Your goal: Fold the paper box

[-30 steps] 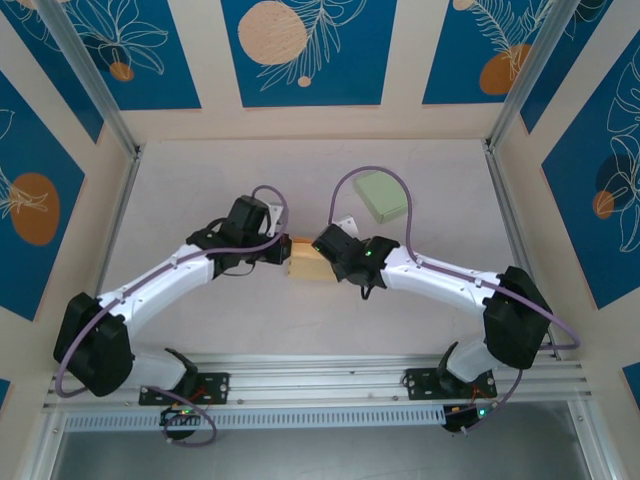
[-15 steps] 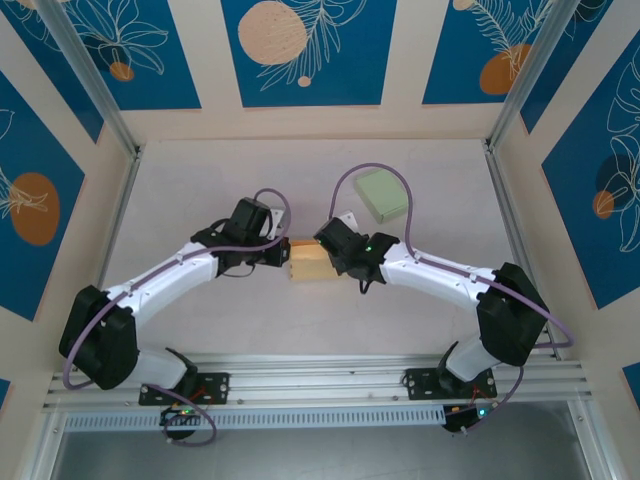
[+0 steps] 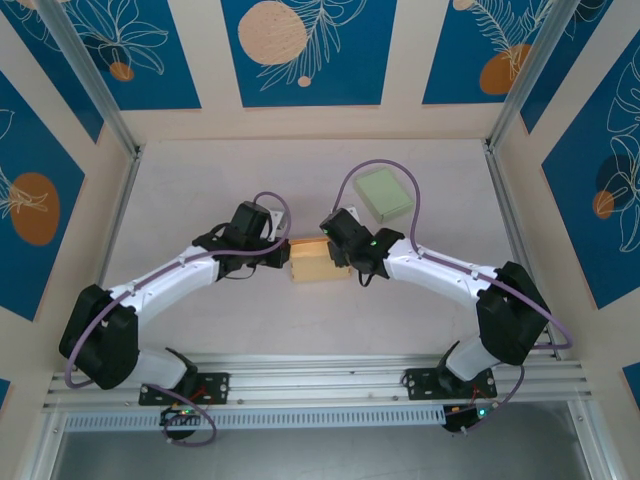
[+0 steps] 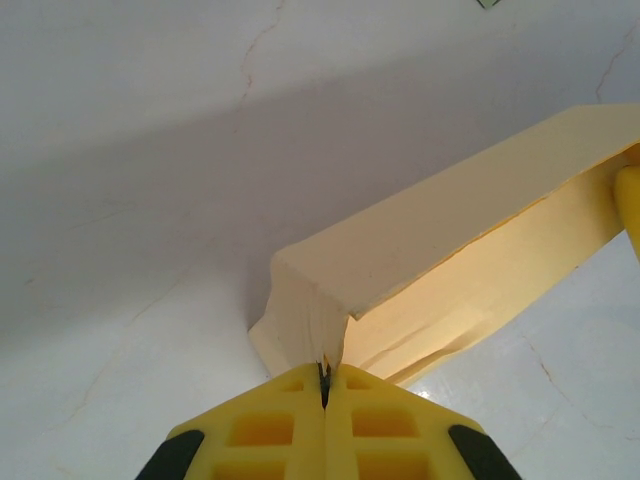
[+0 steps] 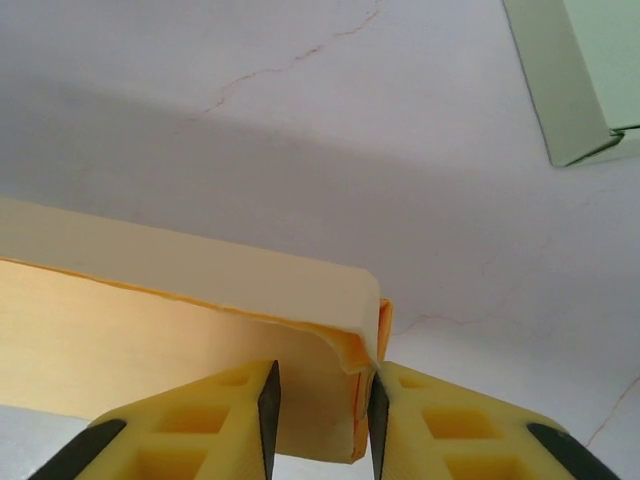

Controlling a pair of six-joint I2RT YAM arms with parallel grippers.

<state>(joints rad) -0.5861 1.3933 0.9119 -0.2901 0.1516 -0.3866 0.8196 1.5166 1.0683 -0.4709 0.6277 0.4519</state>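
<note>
Near the middle of the table (image 3: 200, 190), the yellow paper box (image 3: 312, 262) sits between the two arms. The left gripper (image 4: 324, 372) is pinched tight on the box's left end, and the right gripper (image 5: 322, 385) has its fingers a little apart around the box's right corner. A green box (image 3: 384, 193) sits toward the table's far side, apart from the yellow one.

A pale green box (image 3: 385, 194) lies flat near the far edge of the white table (image 3: 200, 190), which is ringed by blue leaf-patterned wall panels (image 3: 308, 50).
</note>
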